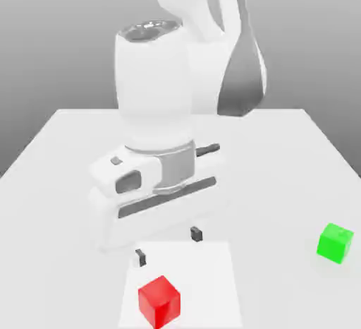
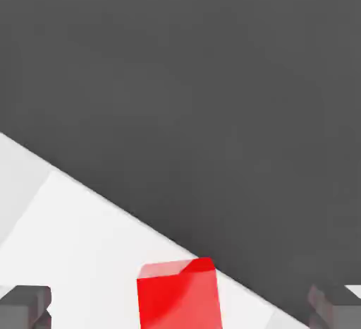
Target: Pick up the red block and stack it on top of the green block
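Green block (image 1: 335, 243) (exterior view only): right of red block (image 1: 159, 302).

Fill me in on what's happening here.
A robot arm has its end effector open near the red block, holding nothing. The red block lies on a white square on the table. The green block sits apart, toward the exterior view's right. Nothing is stacked yet.

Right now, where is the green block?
In the exterior view, the green block is near the right edge, on the table, to the right of the white square.
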Controlling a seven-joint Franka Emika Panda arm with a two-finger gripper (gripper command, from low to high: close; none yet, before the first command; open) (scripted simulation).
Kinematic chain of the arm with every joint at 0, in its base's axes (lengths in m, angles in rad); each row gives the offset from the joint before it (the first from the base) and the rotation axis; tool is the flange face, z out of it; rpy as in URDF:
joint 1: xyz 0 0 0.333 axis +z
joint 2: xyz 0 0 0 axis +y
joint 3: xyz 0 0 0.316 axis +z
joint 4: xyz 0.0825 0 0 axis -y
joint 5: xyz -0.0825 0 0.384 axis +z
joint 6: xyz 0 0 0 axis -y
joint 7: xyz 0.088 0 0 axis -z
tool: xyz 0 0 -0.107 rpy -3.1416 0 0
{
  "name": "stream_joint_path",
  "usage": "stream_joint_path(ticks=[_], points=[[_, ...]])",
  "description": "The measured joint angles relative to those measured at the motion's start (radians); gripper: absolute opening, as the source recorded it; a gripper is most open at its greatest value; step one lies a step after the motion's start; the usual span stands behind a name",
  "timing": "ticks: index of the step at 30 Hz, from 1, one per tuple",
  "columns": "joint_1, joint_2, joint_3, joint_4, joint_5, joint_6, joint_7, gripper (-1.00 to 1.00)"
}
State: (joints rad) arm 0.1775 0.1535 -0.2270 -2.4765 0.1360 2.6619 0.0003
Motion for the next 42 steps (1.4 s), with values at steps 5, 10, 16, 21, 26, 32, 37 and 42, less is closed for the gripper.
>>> stream_joint_path(ticks=[5,10,16,21,26,32,37,42], points=[[-0.039,0.174,0.043,0.010,0.033,0.126,-0.068,0.00],[-0.062,0.231,0.071,0.019,0.057,0.171,-0.086,-1.00],[-0.045,0.170,0.048,0.009,0.023,0.122,-0.062,-1.00],[0.000,0.045,0.042,-0.017,-0.054,0.025,-0.041,-1.00],[0.069,0.008,0.115,-0.033,-0.102,0.008,-0.106,-1.00],[0.151,-0.029,0.213,-0.052,-0.140,-0.008,-0.202,-1.00],[0.235,-0.057,0.291,-0.068,-0.156,-0.021,-0.293,-1.00],[0.329,-0.084,0.361,-0.084,-0.160,-0.033,-0.393,-1.00]])
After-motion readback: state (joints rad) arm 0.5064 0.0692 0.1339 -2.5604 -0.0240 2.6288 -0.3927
